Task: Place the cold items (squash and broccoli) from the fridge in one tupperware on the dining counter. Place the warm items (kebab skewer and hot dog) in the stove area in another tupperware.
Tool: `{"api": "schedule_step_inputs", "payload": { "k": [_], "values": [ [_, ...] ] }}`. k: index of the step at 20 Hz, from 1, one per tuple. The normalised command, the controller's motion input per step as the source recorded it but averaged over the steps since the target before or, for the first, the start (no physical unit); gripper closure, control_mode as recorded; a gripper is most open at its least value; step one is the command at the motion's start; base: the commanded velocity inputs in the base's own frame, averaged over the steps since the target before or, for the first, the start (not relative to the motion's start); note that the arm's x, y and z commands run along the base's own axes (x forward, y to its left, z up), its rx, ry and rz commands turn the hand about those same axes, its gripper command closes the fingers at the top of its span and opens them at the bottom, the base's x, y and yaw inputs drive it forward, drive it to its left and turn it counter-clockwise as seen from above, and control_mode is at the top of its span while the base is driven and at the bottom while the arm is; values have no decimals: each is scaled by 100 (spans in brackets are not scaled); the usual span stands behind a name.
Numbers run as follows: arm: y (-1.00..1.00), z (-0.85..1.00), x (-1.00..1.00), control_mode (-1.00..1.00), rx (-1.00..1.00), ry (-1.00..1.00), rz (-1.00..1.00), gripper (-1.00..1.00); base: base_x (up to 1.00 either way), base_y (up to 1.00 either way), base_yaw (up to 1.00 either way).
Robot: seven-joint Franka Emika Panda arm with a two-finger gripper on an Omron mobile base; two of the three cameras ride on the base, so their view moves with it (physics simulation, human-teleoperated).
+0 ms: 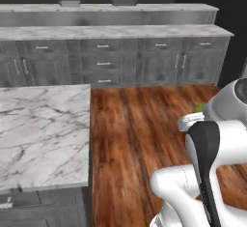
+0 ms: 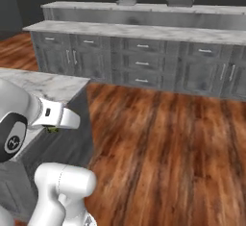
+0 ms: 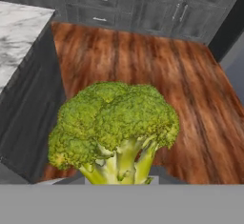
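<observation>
Hand view: broccoli [image 3: 114, 130] sits dead centre, right at the fingers, stem pointing down toward the bottom edge where the finger tips would rise. The tips themselves are hidden behind the stem. Jaws narrow, closed on the broccoli stem. The floret crown faces away from the hand, out over the wood floor [image 3: 157, 70].

Beyond it: marble counter [image 3: 16, 32] at upper left with its dark side panel dropping below, grey cabinets [image 3: 143, 4] along the top.

Left base view: a small patch of green from the broccoli [image 1: 198, 108] peeks out just above the white wrist at the right edge, held up in the air over the floor, well apart from the marble counter on the left. Gripper fingers are blocked by the arm here.

Right base view: a bit of green [image 2: 52, 129] shows just under the white hand at left, beside the near corner of the marble counter, not touching it. Long counter [image 2: 144, 32] with drawers runs across the back wall.
</observation>
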Motion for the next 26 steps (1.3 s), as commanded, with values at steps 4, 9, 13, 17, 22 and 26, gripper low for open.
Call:
{"api": "schedule_step_inputs", "payload": {
  "k": [4, 9, 13, 17, 22, 26],
  "values": [
    [0, 0, 0, 100, 0, 0, 0, 100, 88, -76, 14],
    [0, 0, 0, 100, 0, 0, 0, 100, 100, -57, 8],
    [0, 0, 0, 100, 0, 0, 0, 100, 100, -38, 3],
    [0, 0, 0, 100, 0, 0, 0, 100, 100, -36, 5],
    [0, 0, 0, 100, 0, 0, 0, 100, 100, -28, 14],
    [0, 0, 0, 100, 0, 0, 0, 100, 100, -22, 27]
  ]
}}
